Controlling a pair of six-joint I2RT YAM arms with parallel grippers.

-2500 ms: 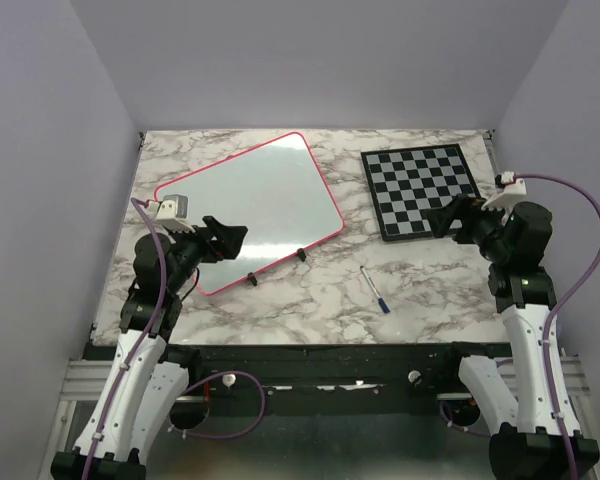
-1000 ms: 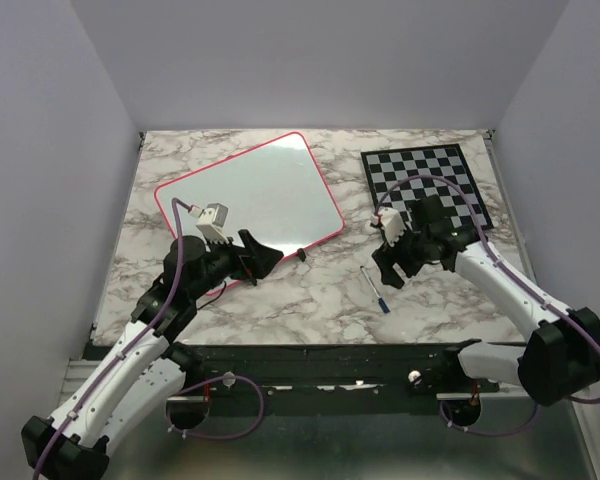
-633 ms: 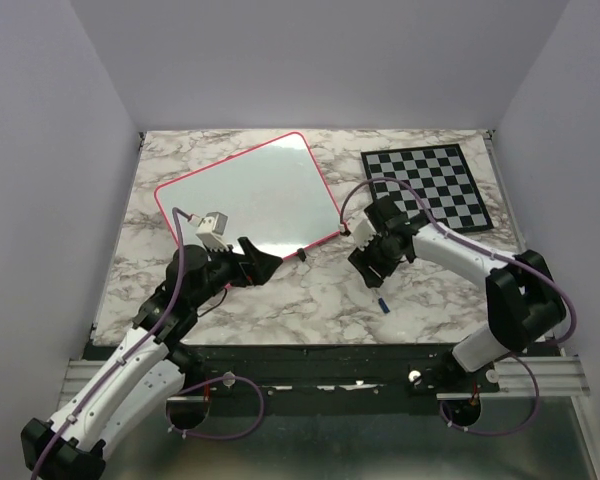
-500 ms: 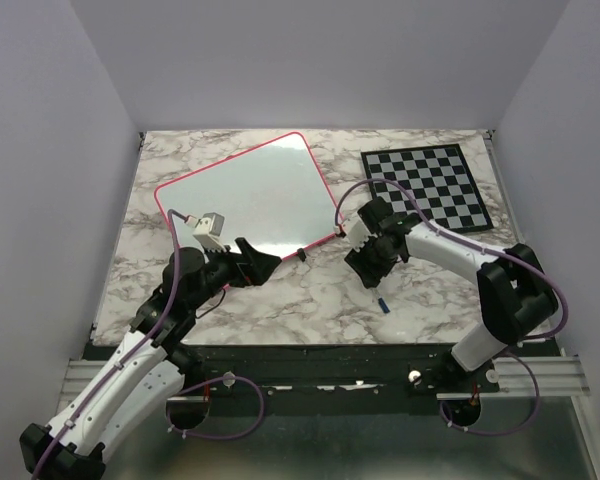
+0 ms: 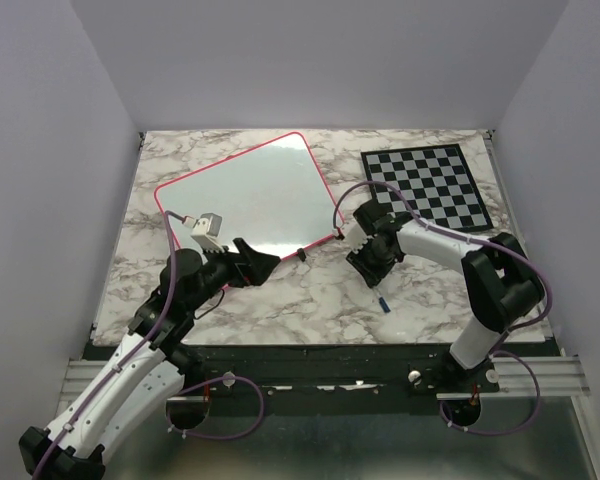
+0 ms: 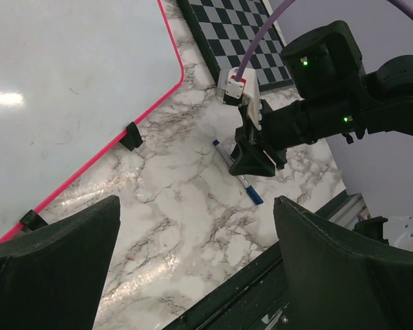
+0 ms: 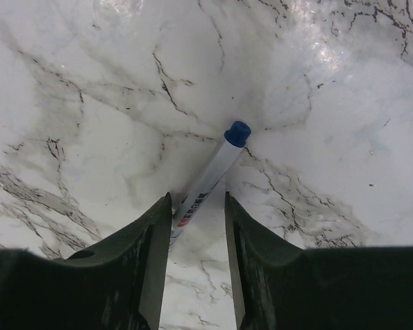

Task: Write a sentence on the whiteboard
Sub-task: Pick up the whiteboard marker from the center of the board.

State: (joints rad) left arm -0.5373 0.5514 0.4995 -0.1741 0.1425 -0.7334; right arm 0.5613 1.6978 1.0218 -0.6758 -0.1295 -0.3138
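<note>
The whiteboard [image 5: 245, 200] lies flat at the back left, white with a pink-red rim and black clips, and its corner fills the upper left of the left wrist view [image 6: 55, 82]. No sentence shows on its white face. A white marker with a blue cap [image 7: 210, 175] lies on the marble right of the board [image 5: 381, 298] [image 6: 251, 192]. My right gripper [image 7: 197, 199] [image 5: 372, 270] is down over it, open, jaws narrowly astride the barrel. The barrel rests against the left finger [image 7: 155, 234], with a gap to the right one. My left gripper [image 6: 196, 203] [image 5: 260, 265] hovers wide open at the board's near edge, holding nothing.
A grey-and-black chessboard [image 5: 425, 185] lies at the back right, behind the right arm. The table's black front rail [image 6: 261, 275] runs just below the marker. Purple cables loop off both wrists.
The right arm swung left and down onto the marker, and its jaws narrowed around the barrel. The left arm moved a little right and toward the front, wide open.
</note>
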